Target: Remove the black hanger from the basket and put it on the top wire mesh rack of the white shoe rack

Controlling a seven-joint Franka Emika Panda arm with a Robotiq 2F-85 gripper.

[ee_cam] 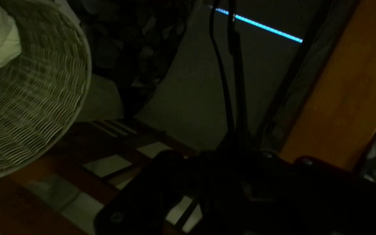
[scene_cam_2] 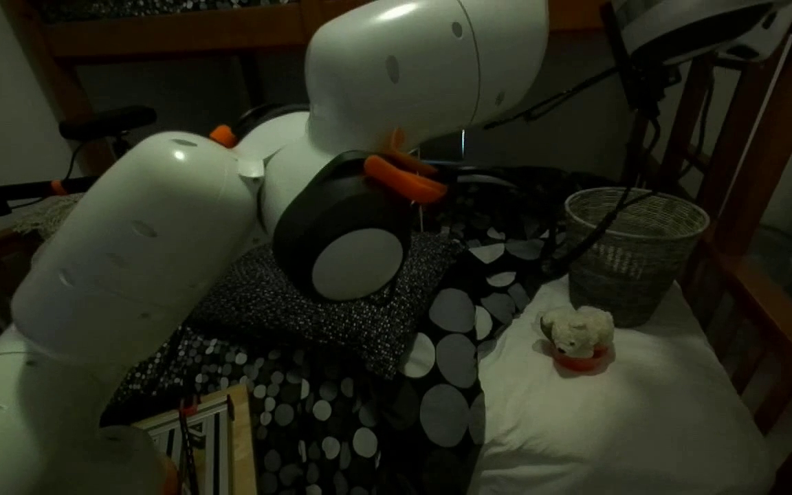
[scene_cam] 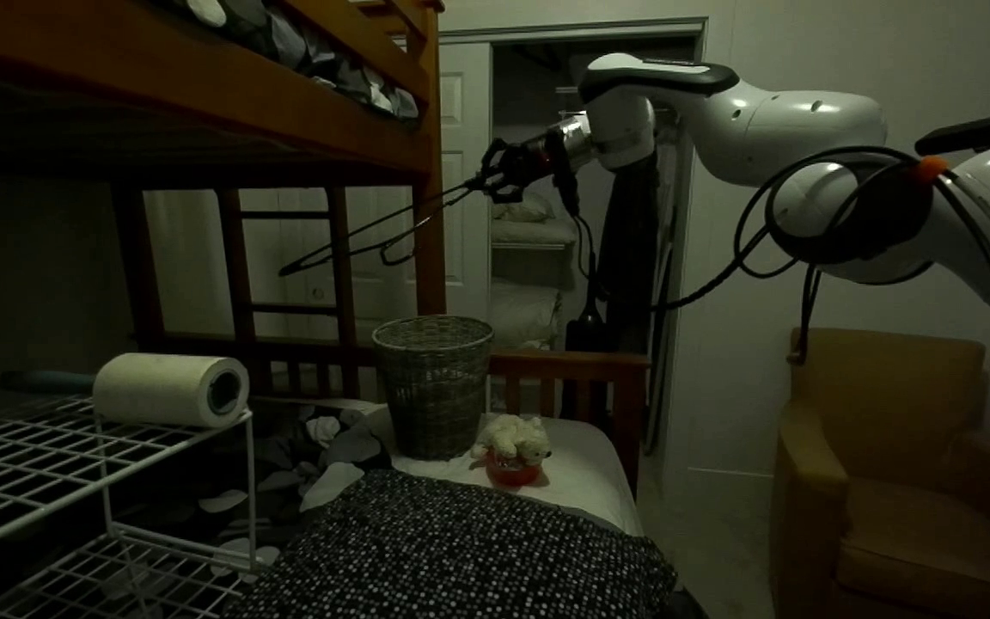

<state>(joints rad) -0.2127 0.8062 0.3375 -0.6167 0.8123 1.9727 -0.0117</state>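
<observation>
The arm reaches out raised and bent, its gripper tipped slightly downward and clamped together

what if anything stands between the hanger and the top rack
A roller lies on the top rack, along its end facing the basket; a low approach from that side might hit it. The upper bunk, higher up, may also limit lifting the hanger.

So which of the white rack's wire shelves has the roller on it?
The top shelf: the roller lies on it, above the lower shelf, which it doesn't touch.
</observation>
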